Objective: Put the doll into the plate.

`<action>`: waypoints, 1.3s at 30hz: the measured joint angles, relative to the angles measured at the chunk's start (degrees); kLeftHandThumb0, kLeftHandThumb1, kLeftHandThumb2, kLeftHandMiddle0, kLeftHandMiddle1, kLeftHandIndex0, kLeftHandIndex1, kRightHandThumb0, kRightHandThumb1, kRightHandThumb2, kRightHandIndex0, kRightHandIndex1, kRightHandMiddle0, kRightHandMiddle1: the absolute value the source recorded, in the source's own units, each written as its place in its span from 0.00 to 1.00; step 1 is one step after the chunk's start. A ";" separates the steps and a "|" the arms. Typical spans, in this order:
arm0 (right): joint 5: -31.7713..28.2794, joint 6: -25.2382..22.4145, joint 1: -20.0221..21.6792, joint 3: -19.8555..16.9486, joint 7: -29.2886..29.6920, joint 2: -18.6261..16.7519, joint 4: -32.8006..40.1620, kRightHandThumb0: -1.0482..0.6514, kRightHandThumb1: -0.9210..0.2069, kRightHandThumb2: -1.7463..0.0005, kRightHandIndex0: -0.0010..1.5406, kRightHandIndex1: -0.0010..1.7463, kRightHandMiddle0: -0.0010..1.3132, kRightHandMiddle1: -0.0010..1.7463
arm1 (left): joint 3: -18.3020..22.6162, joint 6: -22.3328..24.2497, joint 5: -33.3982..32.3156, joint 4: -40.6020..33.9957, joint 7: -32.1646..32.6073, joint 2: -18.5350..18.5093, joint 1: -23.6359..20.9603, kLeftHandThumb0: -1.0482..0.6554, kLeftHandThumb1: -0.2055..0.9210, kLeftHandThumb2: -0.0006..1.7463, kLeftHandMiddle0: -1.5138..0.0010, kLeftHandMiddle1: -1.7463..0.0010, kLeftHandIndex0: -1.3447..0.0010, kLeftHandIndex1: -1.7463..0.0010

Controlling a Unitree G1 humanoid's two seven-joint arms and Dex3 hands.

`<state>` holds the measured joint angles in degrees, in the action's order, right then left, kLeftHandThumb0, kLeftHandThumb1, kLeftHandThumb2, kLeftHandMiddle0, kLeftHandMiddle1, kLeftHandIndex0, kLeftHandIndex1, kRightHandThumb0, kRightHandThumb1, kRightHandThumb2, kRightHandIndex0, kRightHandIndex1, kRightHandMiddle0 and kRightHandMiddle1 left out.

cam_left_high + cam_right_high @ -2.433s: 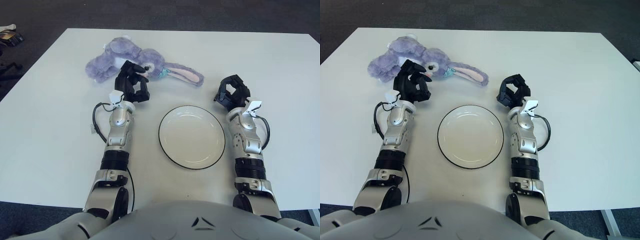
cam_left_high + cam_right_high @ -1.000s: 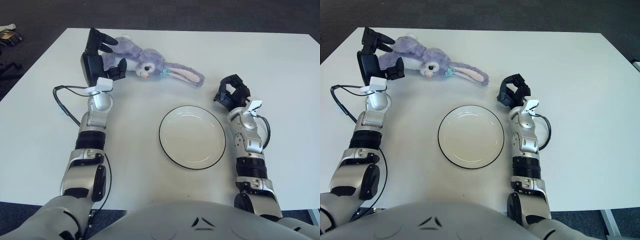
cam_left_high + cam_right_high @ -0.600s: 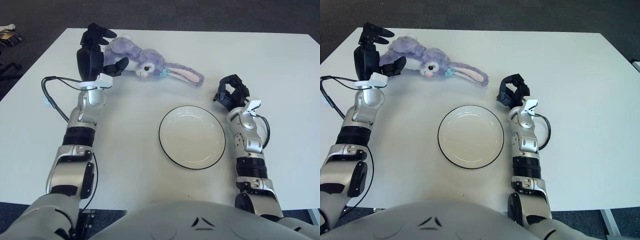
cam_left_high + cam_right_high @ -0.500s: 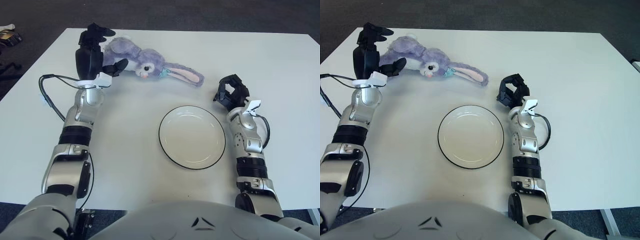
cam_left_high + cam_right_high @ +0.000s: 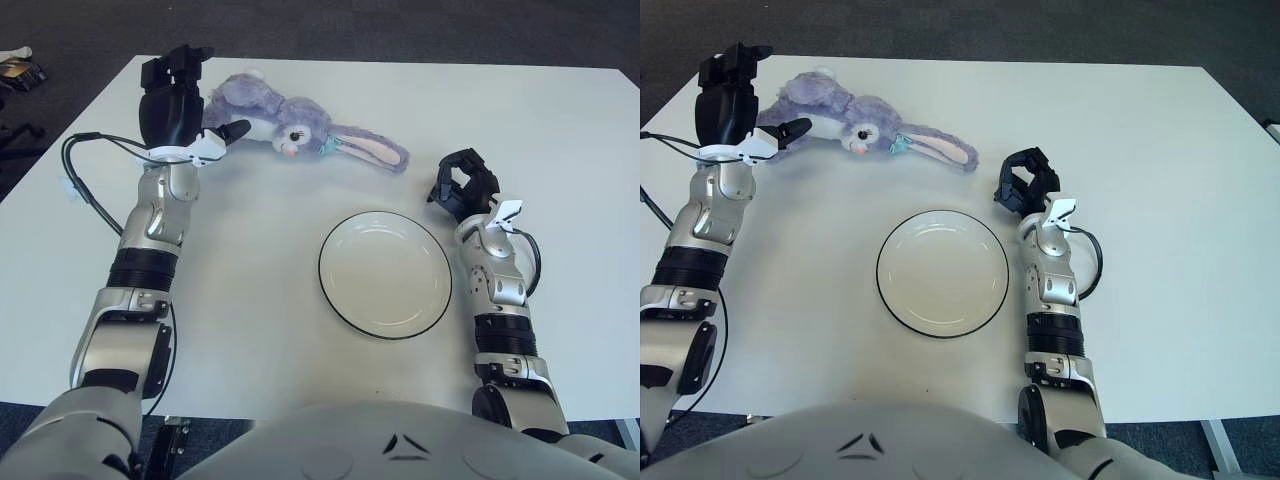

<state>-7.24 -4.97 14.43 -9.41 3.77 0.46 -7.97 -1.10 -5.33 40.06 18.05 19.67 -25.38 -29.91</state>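
Fingers of the left hand (image 5: 176, 100) are spread, nothing gripped, beside the plush bunny (image 5: 290, 118) at 11 o'clock from the plate (image 5: 385, 274); right hand (image 5: 463, 187) is curled empty.

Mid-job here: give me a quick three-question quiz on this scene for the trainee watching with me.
1. True or false: the doll already lies in the plate.
2. Which hand is at the doll's body end? A) left hand B) right hand
3. Fill in: the doll's long ears point toward the robot's ____ side.

Key: 1. False; it lies on the table, beyond the plate. 2. A; the right hand rests beside the plate, curled and holding nothing. 3. Right.
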 measured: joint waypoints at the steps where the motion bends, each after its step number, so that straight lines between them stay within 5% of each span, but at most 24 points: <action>1: 0.03 -0.02 0.00 0.02 0.02 0.02 0.00 0.38 0.31 0.43 0.61 1.00 0.32 1.00 | -0.24 0.96 0.35 -0.53 -0.38 -0.03 0.02 0.12 0.66 0.35 1.00 0.82 1.00 0.60; 6: 0.18 -0.03 0.01 0.25 0.10 0.12 -0.02 0.38 0.31 0.43 0.61 1.00 0.32 1.00 | -1.37 5.89 1.97 -3.28 -2.76 -0.36 0.29 0.12 0.65 0.36 1.00 0.78 1.00 0.64; 9: 0.20 -0.03 0.02 0.31 0.11 0.18 -0.03 0.38 0.29 0.44 0.60 1.00 0.31 1.00 | -1.89 9.32 2.92 -5.36 -5.78 -0.71 0.65 0.09 0.68 0.35 1.00 0.88 1.00 0.77; 16: 0.21 -0.03 -0.01 0.50 0.10 0.24 -0.03 0.38 0.28 0.45 0.60 1.00 0.30 1.00 | -4.01 14.80 5.05 -7.26 -12.88 -3.44 0.95 0.06 0.73 0.32 1.00 0.96 1.00 0.87; 26: 0.22 -0.15 -0.08 0.62 0.09 0.50 0.07 0.38 0.30 0.44 0.60 1.00 0.31 1.00 | -6.49 16.54 6.98 -7.58 -17.87 -7.10 0.95 0.03 0.76 0.28 1.00 1.00 1.00 0.96; 39: 0.18 -0.72 -0.28 0.61 -0.08 0.74 0.54 0.38 0.32 0.42 0.61 1.00 0.33 1.00 | -8.53 16.41 7.57 -6.27 -21.20 -9.29 0.69 0.02 0.75 0.26 1.00 1.00 1.00 0.95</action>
<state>-7.06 -5.69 14.15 -8.81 3.70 1.19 -7.43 -9.63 11.08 47.63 11.78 -1.53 -34.68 -29.22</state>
